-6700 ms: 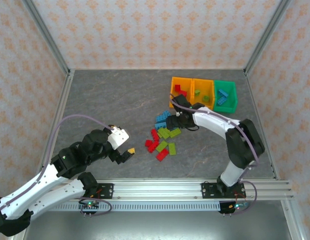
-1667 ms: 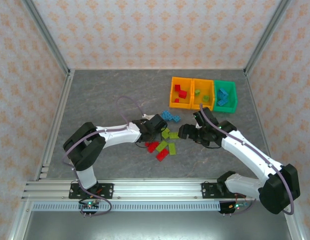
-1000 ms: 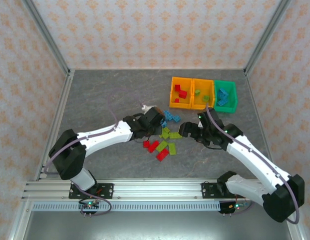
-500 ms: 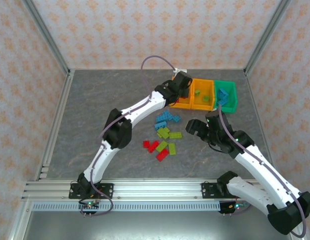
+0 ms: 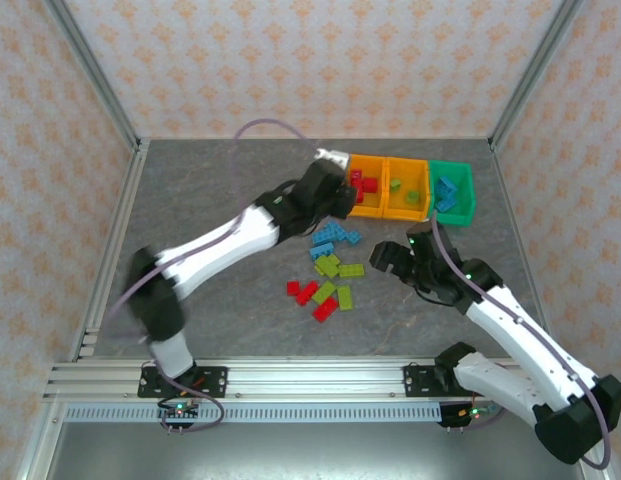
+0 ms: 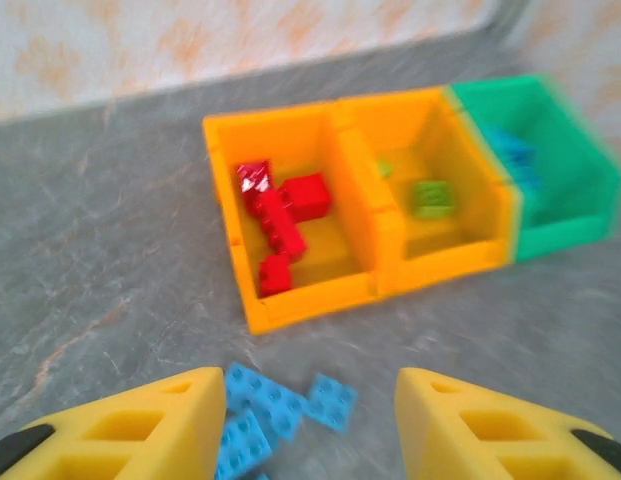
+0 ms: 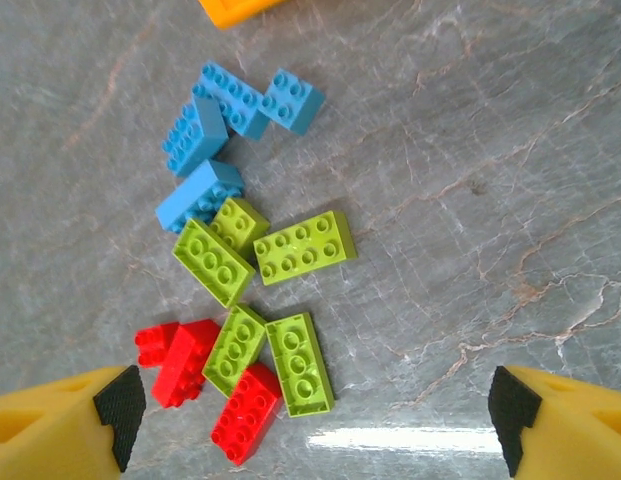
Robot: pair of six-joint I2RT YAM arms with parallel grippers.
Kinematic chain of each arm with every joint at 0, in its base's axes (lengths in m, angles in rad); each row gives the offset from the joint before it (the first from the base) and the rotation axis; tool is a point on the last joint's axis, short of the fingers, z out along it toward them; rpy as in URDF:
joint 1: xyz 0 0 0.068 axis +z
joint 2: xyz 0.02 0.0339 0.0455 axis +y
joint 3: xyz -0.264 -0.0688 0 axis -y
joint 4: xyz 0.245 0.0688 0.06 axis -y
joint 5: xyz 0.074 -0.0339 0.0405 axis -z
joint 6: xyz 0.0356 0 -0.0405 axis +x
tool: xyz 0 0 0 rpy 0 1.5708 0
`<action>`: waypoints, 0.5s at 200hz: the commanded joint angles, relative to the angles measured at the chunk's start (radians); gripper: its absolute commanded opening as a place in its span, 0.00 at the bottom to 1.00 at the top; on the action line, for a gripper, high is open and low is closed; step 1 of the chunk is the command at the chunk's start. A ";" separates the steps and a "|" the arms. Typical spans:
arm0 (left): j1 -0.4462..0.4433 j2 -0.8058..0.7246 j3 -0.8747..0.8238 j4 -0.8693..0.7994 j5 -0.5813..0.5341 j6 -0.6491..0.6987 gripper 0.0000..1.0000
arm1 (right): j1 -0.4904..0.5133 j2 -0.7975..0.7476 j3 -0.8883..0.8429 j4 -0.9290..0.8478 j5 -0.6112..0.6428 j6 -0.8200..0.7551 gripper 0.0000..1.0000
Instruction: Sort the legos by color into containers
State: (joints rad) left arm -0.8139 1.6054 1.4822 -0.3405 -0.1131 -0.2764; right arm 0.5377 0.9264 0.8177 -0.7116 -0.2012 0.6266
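Three joined bins stand at the back right: a left orange bin [image 5: 371,212] [image 6: 310,300] holding red bricks [image 6: 280,215], a middle orange bin [image 6: 442,265] with lime bricks [image 6: 430,195], and a green bin [image 5: 456,214] [image 6: 562,230] with blue ones. Loose legos lie in front of them: blue [image 5: 330,238] [image 7: 215,130], lime [image 5: 335,268] [image 7: 302,246] and red [image 5: 312,296] [image 7: 245,415]. My left gripper [image 5: 340,203] [image 6: 310,425] hovers open and empty just short of the left orange bin, above the blue bricks [image 6: 275,405]. My right gripper [image 5: 388,257] [image 7: 310,440] is open and empty, right of the pile.
The grey table [image 5: 220,220] has free room left of the pile and along the front. Walls and metal posts close off the back and sides. The left arm [image 5: 230,240] stretches diagonally across the table's middle.
My left gripper has drawn back from over the left orange bin toward the near left. The right gripper has moved up and to the right of the pile. The loose pile has one red brick fewer.
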 commanded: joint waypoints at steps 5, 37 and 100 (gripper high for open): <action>-0.072 -0.319 -0.233 0.059 -0.036 0.136 0.50 | 0.072 0.122 0.015 0.053 -0.002 -0.053 0.91; -0.093 -0.658 -0.422 -0.130 -0.026 0.344 0.58 | 0.180 0.356 0.086 0.081 0.115 -0.091 0.92; -0.087 -0.977 -0.746 -0.108 -0.076 0.768 0.98 | 0.294 0.607 0.221 0.157 0.102 -0.249 0.88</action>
State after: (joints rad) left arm -0.9081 0.6819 0.8616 -0.4900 -0.1490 0.2935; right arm 0.7761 1.4963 0.9401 -0.5972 -0.1448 0.4721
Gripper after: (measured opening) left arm 0.944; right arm 0.889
